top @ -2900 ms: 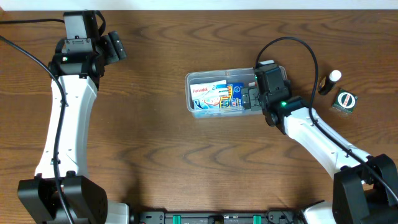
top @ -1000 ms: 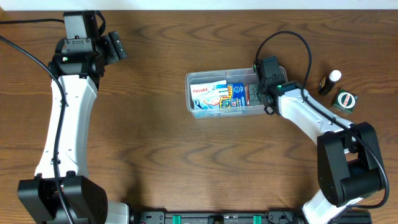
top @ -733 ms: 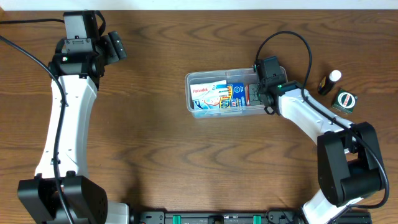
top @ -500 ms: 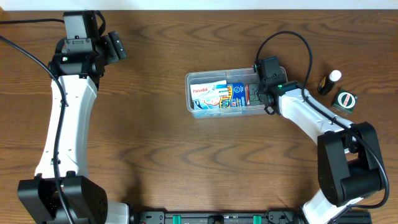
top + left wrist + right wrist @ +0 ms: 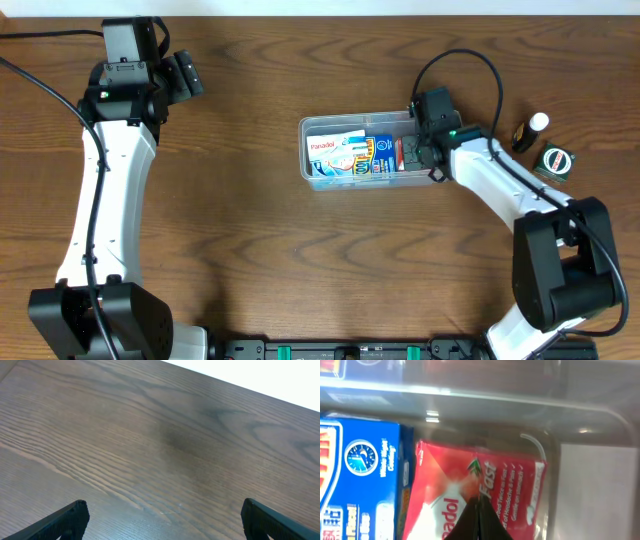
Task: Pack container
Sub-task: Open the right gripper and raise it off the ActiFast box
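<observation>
1. Showing the container (image 5: 350, 119), a clear tub with rounded corners, on the wooden table (image 5: 300, 260). It sits slightly right of centre, with its long side running left to right.
2. Contents, side by side inside the tub: a white-and-blue box (image 5: 335, 155) at the left end, a blue box (image 5: 360, 475) in the middle, and a red box (image 5: 510, 495) at the right end.
3. Right gripper (image 5: 479, 510): held over the right end of the container, above the red box. Its fingertips are pressed together into one dark point, with nothing visible between them.
4. Left gripper (image 5: 167, 520): at the far left of the table, well apart from the container. Its fingers are spread wide over bare wood and grasp nothing.
5. Loose items right of the container: a dark bottle (image 5: 530, 130) with a white cap, and just beside it a square green-and-black item (image 5: 553, 162). Both stand apart from the tub.
</observation>
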